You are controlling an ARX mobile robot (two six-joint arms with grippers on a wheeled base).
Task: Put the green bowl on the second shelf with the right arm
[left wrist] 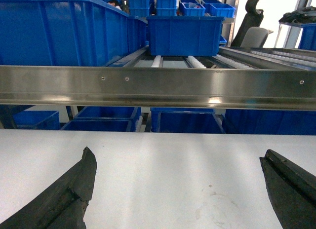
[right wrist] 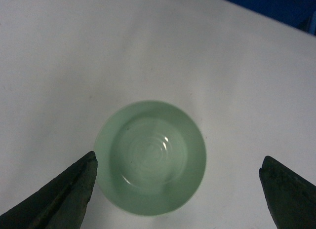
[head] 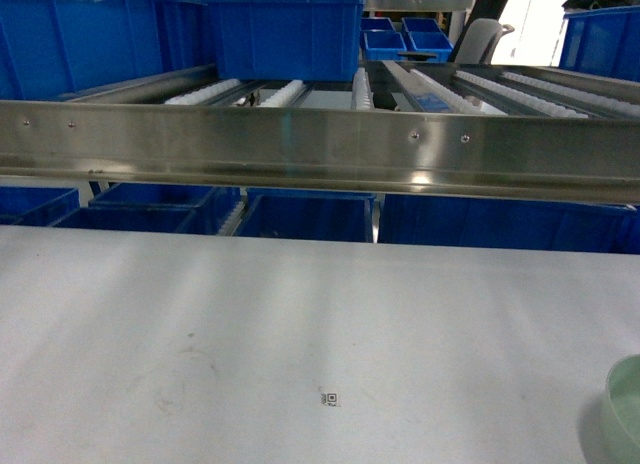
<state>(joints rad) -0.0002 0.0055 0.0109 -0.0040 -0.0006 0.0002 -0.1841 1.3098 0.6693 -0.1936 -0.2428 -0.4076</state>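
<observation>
The green bowl [right wrist: 150, 157] stands upright on the white tabletop, straight below my right gripper [right wrist: 177, 162]. That gripper is open, its left fingertip [right wrist: 81, 177] next to the bowl's rim and its right fingertip well clear of it. In the head view only a sliver of the green bowl [head: 627, 409] shows at the bottom right edge. The second shelf [head: 320, 144], steel bars with white roller rails, runs across the back above the table. My left gripper [left wrist: 177, 162] hangs open over bare tabletop with nothing between its fingers.
A big blue crate [head: 285, 34] sits on the roller rails at the left of the shelf, another [head: 80, 39] beside it. More blue crates [head: 300, 214] stand under the shelf. The right half of the rails [head: 520, 94] carries nothing. A small QR mark [head: 329, 398] is on the table.
</observation>
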